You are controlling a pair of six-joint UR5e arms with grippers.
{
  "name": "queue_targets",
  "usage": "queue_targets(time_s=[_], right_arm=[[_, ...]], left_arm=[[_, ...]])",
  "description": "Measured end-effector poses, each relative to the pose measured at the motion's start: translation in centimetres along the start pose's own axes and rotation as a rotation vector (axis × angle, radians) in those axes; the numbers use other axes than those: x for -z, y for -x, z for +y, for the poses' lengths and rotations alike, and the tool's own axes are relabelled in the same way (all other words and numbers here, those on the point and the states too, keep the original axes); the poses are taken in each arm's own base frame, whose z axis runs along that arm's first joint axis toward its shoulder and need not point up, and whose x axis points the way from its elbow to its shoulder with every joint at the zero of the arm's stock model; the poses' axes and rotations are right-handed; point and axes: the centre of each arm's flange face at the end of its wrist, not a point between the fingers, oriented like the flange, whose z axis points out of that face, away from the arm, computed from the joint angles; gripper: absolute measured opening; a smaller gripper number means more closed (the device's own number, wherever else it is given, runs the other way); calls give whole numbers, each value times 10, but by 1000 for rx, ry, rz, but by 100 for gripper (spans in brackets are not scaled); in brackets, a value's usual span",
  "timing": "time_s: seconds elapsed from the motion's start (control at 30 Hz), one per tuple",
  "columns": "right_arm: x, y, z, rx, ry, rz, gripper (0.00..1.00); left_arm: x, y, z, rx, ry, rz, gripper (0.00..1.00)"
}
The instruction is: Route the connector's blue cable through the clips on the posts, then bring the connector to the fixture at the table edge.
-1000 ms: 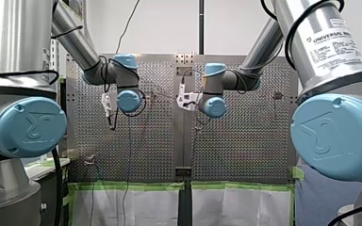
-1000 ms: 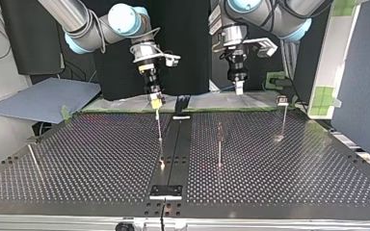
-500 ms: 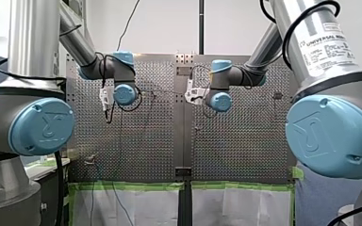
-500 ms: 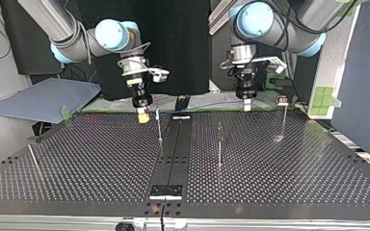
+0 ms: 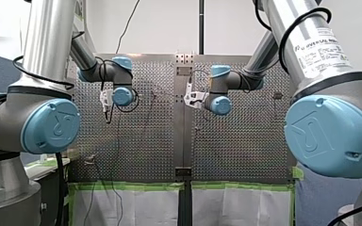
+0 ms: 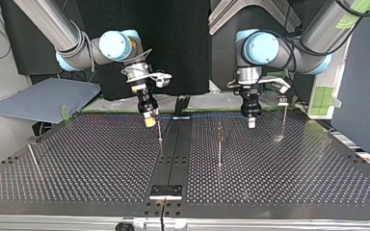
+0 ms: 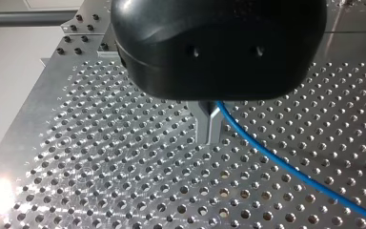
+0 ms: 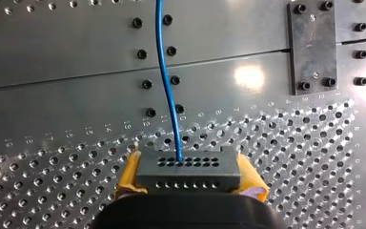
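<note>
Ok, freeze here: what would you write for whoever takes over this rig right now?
Right pincer: shut on the connector, between yellow pads.
Left pincer: shut on the blue cable.
The cable runs taut between them along the top view's far edge.
Done: connector and cable gripped. At the post beside the right pincer, I cannot tell whether its clip holds the cable.
To do: route it through the clips, then carry the connector to the fixture.
</note>
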Motion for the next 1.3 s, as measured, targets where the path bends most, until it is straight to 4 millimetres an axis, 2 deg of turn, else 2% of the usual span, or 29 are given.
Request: queue_targets(time_s=[0.5, 0.77, 1.1, 1.3], right_arm=[[-6, -2, 4, -8, -1, 11, 0], [-8, -3, 6, -9, 0, 13, 0], [-13, 16, 9, -11, 6, -10, 0], [-20, 14, 9, -13, 3, -1, 0]], left_arm=[[-11, 4, 1, 7, -43, -3, 0], [-18, -8, 2, 8, -53, 12, 0], [-26, -12, 5, 11, -60, 13, 0], [-30, -10, 6, 14, -66, 9, 0]])
